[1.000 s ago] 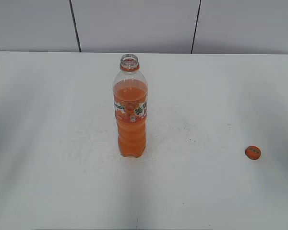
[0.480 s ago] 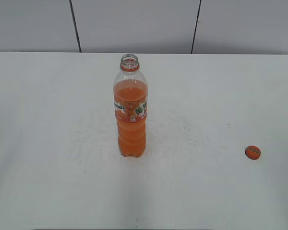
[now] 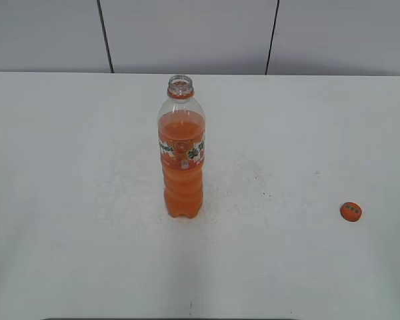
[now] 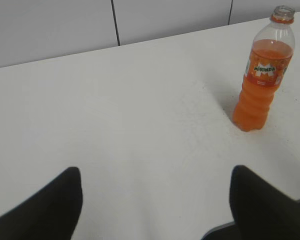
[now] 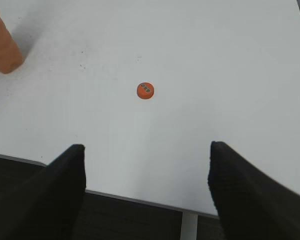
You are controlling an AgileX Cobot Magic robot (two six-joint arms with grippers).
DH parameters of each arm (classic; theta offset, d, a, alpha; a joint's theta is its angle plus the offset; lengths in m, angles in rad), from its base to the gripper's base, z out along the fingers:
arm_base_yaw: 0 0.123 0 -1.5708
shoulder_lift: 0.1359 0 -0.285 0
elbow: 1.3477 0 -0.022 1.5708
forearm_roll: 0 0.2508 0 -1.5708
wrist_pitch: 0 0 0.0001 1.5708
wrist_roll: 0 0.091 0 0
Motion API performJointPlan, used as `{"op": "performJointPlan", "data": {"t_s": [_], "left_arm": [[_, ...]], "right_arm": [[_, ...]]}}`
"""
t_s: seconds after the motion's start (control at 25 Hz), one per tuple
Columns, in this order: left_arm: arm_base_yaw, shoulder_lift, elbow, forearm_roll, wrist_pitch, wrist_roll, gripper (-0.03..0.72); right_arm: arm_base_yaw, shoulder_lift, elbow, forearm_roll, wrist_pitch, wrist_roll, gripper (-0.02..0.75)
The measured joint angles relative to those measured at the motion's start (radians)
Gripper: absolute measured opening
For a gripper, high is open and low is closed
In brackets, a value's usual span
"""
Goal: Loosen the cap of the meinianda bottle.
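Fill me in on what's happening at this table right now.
Nothing is being handled at the moment. The meinianda bottle stands upright on the white table with its mouth open. The cap is already off and lies on the table well to the right of the bottle. Both arms are pulled back: the left gripper and the right gripper each have their fingers spread wide apart and hold nothing. Neither arm shows in the exterior view.
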Motion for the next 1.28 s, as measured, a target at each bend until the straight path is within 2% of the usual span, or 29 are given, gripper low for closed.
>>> {"op": "performJointPlan", "data": {"t_s": [0.16, 0.56, 0.68, 0.8, 0.92, 1.04, 1.28], "left_arm": [[0.001, -0.007, 0.021, -0.01, -0.021, 0.002, 0.552], [0.009, -0.009, 0.021, -0.013, -0.027, 0.004, 0.552], [0.058, -0.009, 0.021, -0.013, -0.027, 0.004, 0.552], [0.141, -0.009, 0.022, -0.014, -0.028, 0.004, 0.552], [0.185, -0.009, 0.023, -0.015, -0.029, 0.004, 0.552], [0.208, -0.009, 0.024, -0.017, -0.029, 0.004, 0.552], [0.21, -0.009, 0.024, -0.017, -0.029, 0.004, 0.551]], "right_arm": [[0.0, -0.002, 0.035, -0.005, -0.069, -0.01, 0.574], [-0.004, -0.002, 0.041, -0.024, -0.084, -0.01, 0.574], [-0.019, -0.002, 0.041, -0.024, -0.084, -0.01, 0.574], [-0.058, -0.002, 0.041, -0.024, -0.085, -0.01, 0.574], [-0.082, -0.002, 0.041, -0.024, -0.085, -0.01, 0.574], [-0.084, -0.002, 0.041, -0.024, -0.085, -0.01, 0.574], [-0.084, -0.002, 0.041, -0.024, -0.085, -0.01, 0.574]]}}
